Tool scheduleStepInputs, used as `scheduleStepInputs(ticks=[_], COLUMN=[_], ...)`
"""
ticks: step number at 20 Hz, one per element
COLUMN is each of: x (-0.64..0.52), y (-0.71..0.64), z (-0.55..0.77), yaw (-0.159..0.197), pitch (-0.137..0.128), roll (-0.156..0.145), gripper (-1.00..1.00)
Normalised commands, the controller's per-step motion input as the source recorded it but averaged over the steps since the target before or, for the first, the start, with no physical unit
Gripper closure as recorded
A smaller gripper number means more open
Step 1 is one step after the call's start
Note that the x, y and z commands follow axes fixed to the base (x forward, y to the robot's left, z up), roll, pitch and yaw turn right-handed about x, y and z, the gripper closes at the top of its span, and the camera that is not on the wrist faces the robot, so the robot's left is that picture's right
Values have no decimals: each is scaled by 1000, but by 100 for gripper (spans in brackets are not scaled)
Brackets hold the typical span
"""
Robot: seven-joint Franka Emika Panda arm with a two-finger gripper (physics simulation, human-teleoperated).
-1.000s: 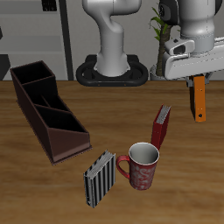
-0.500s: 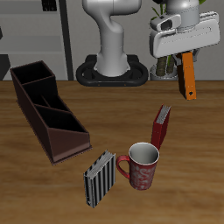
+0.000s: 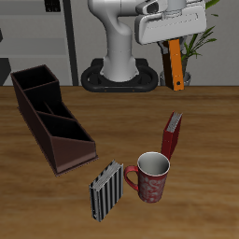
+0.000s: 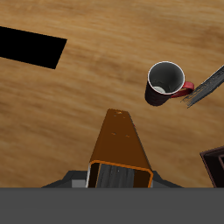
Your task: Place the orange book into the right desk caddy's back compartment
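A wooden table (image 3: 205, 187) stands before grey cabinet panels (image 3: 37, 28) and a leafy plant (image 3: 198, 42).

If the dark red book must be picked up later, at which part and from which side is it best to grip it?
Probably its top edge, from straight above. The dark red book stands upright and thin beside the mug, so its two flat covers suit the gripper's two fingers, closing across its thickness.

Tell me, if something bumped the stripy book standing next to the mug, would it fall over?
Probably yes. The grey-and-black striped book stands upright on a thin edge, so a nudge on its broad face would likely tip it flat. It looks stiff, not floppy, so it should fall in one piece. The mug beside it could stop it on that side.
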Motion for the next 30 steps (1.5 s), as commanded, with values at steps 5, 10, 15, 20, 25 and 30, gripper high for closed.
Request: scheduleStepInputs(ticks=[5, 10, 15, 20, 25, 30], x=[-164, -210, -132, -159, -170, -201], y=[-697, -810, -599, -784, -648, -574], z=[-15, 42, -35, -34, 53, 51], yaw=[92, 33, 51, 41, 31, 21], pitch=[-10, -8, -10, -5, -22, -17], roll=[-91, -129, -102, -136, -123, -102], gripper=[100, 100, 100, 100, 100, 100])
